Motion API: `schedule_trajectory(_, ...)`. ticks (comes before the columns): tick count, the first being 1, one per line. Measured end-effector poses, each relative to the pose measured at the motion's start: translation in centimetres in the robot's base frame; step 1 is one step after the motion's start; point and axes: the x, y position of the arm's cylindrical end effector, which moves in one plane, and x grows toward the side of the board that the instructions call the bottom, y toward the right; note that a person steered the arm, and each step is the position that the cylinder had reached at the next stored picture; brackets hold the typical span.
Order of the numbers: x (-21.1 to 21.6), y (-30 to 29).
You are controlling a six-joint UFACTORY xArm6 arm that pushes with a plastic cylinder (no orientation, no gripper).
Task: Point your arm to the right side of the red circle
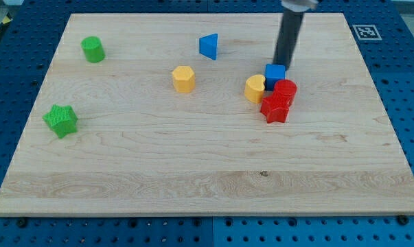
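Note:
The red circle (285, 90) stands right of the board's middle. It touches a blue cube (275, 74) above it, a red star (275, 108) below it and a yellow heart-shaped block (255, 88) to its left. My tip (283, 64) is just above the blue cube, at its upper right edge, above the red circle. The dark rod rises from there to the view's top.
A blue triangle (209, 46) lies at the upper middle. A yellow hexagon (183, 79) sits left of the cluster. A green cylinder (93, 49) is at the upper left and a green star (61, 120) at the left. The wooden board (207, 178) lies on a blue perforated table.

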Motion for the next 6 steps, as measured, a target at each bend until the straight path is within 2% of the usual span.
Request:
schedule_trajectory(1,0.0,4.4)
schedule_trajectory(3,0.8,6.2)
schedule_trajectory(4,3.6,10.0)
schedule_trajectory(5,5.5,10.4)
schedule_trajectory(6,9.3,10.4)
